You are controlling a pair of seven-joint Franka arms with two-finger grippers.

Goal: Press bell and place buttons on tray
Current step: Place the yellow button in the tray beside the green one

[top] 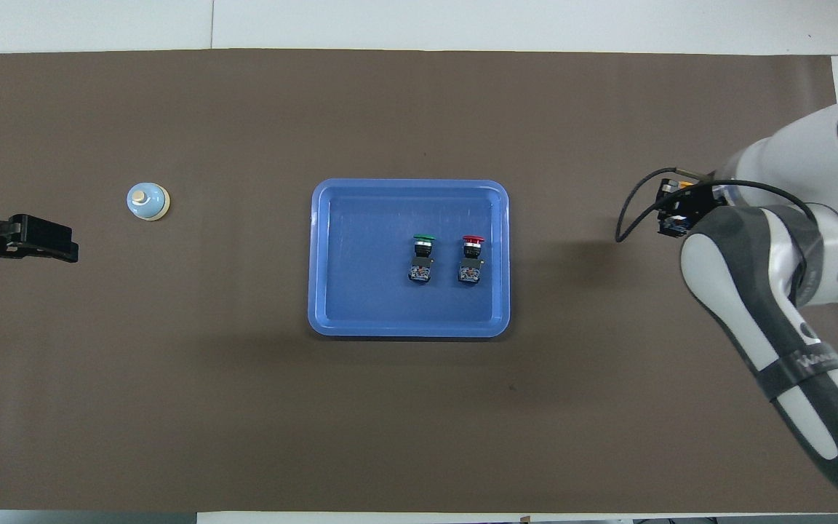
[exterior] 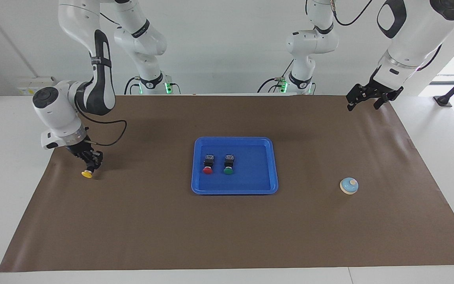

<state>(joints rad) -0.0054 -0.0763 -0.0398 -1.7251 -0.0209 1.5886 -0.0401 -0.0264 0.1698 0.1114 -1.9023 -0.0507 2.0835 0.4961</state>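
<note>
Yellow button [exterior: 87, 174]: clamped in the right gripper [exterior: 91, 163], low over brown paper [exterior: 227, 236] at that arm's end.
Slip risk: cap hangs below the fingers; a loose grip could drop it during carry.
Tray [exterior: 235, 191]: well apart from this gripper, holding red button [exterior: 208, 164] and green button [exterior: 229, 163].
Obstacles: none between.
Bell [exterior: 348, 185]: near the waiting left gripper [exterior: 369, 96], jaws apart.

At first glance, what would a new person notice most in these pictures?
The bright blue tray at the table's middle stands out, with the red button and the green button lying side by side in it. At the right arm's end, the right gripper is shut on the yellow button. The bell sits alone toward the left arm's end.
</note>
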